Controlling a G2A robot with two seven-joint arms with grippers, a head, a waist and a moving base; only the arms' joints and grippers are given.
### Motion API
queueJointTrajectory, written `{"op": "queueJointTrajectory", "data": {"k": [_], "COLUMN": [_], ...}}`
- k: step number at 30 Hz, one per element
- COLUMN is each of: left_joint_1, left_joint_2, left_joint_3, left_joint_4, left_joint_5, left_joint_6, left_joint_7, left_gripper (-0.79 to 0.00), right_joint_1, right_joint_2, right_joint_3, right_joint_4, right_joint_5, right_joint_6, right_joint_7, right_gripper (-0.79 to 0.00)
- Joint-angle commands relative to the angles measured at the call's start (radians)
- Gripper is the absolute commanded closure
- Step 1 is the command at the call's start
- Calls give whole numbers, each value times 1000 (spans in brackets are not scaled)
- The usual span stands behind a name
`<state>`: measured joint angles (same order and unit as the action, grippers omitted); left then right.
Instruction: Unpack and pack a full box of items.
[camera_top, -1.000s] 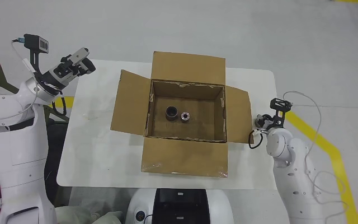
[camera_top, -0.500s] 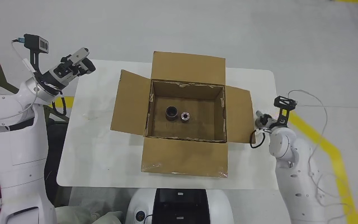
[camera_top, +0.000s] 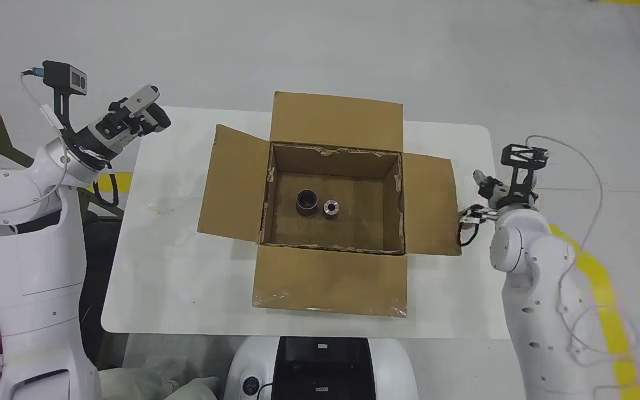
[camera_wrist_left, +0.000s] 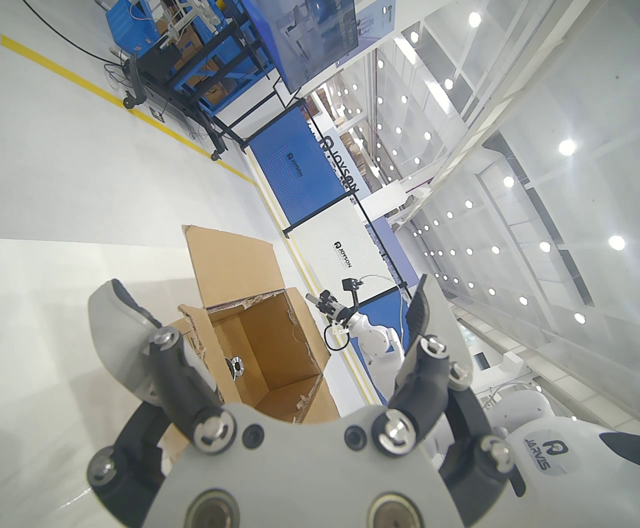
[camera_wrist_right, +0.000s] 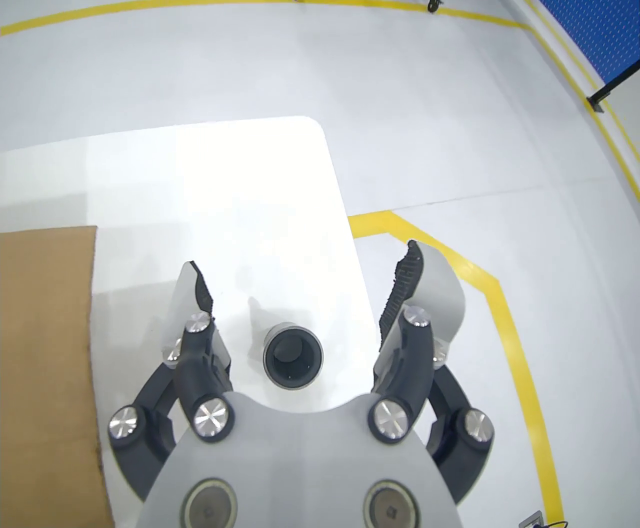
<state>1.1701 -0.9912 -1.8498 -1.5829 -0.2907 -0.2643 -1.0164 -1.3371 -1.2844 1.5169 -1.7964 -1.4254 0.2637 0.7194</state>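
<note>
Right wrist view: the right gripper (camera_wrist_right: 302, 257) hung above the white table (camera_wrist_right: 225, 200), its jaws spread wide and holding nothing.
Unpacked item: a dark open-topped cylindrical cup (camera_wrist_right: 292, 357) with a grey wall stood upright near the table's right edge, between that edge and the box's right flap. It sat below the gap between the jaws and touched neither finger.
Box: the open brown cardboard box (camera_top: 330, 280) sat at the table's middle with its four flaps folded out.
Contents: a dark cylinder (camera_top: 306, 203) and a small silvery metal part (camera_top: 331, 208) lay just beside each other on the box floor, toward its left wall.
Left arm: the left gripper (camera_wrist_left: 270, 287) was held over the table's far left corner, fingers parted and empty.
Risk, cup: this close to the edge, a glancing finger on descent would likely tip the cup or roll it off the table.
Risk, box: a reach for the two parts might snag the right flap and drag the light box.
Risk, grasp: the neighbouring parts probably leave little finger room, so one could be knocked aside.
</note>
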Motion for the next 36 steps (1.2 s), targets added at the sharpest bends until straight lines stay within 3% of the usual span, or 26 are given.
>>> {"op": "queueJointTrajectory", "data": {"k": [1,17,24,36], "left_joint_1": [0,0,0,0], "left_joint_2": [0,0,0,0], "left_joint_3": [0,0,0,0], "left_joint_4": [0,0,0,0], "left_joint_5": [0,0,0,0], "left_joint_6": [0,0,0,0], "left_joint_7": [0,0,0,0], "left_gripper": [-785,-785,-785,-785], "right_joint_1": [12,51,66,95], "right_joint_2": [-1,-15,-20,-26], "right_joint_3": [-8,-157,-245,-350], "right_joint_4": [-30,-289,-307,-281], "right_joint_5": [1,124,220,327], "right_joint_6": [-9,-106,-190,-243], "right_joint_7": [12,219,334,400], "right_gripper": [-708,-751,-733,-720]}}
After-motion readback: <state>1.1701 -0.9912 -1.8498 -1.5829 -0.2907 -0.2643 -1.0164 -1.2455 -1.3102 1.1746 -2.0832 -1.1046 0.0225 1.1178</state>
